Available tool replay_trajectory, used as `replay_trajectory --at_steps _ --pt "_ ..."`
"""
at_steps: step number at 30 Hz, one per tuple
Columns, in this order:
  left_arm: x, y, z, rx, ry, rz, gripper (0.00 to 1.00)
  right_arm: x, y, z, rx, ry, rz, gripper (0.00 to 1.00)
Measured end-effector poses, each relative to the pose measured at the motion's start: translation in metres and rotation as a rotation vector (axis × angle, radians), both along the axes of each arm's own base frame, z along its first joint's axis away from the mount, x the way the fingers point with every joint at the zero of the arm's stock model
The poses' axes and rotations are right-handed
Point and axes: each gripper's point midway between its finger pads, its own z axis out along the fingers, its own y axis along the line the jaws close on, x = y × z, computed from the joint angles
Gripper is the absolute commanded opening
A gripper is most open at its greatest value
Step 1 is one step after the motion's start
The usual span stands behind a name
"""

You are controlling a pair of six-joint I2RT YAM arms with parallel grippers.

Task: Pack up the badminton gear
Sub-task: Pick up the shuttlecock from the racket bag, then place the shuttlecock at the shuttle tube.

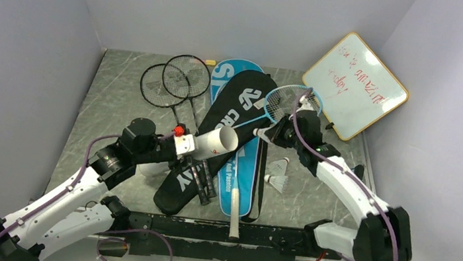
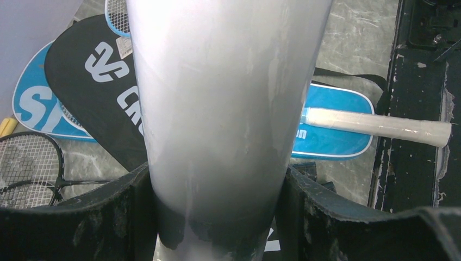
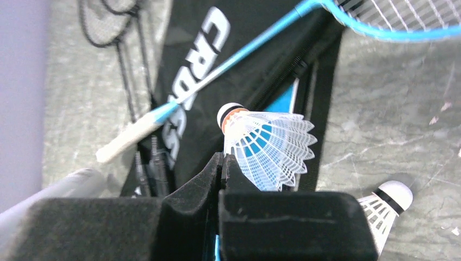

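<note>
Shuttlecock point(image 3: 269, 149) seemingly in closed end effector point(image 3: 222, 163)

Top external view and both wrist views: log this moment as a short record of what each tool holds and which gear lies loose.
left tool: closed around the white cardboard tube
right tool: shut, pinching the skirt edge of a shuttlecock
loose shuttlecocks: two, right of the black cover
black rackets: two, lying side by side
light-blue racket: shaft across the black cover

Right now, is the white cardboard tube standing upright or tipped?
Tipped: clamped in the left gripper, the white cardboard tube slants sideways, open mouth toward the right gripper.
</note>
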Motion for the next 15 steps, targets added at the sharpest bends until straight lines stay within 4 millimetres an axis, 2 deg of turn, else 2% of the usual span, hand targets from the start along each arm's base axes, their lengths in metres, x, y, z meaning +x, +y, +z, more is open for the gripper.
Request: replay_trajectory --at_steps 6,7,12,15 --pt "0.000 0.000 0.000 -0.001 0.002 -0.002 0.17 -0.020 0.003 0.084 0.071 -0.213 0.086 0.00" --pt "0.000 0.000 0.000 -0.001 0.002 -0.001 0.17 -0.028 0.005 0.101 0.095 -0.261 0.120 0.00" --pt "0.003 0.003 -0.002 0.013 -0.008 0.005 0.18 -0.067 0.016 0.162 0.196 -0.447 0.278 0.00" --pt "0.005 0.006 -0.005 0.029 -0.011 0.020 0.17 -0.090 0.024 0.188 0.247 -0.532 0.378 0.00"
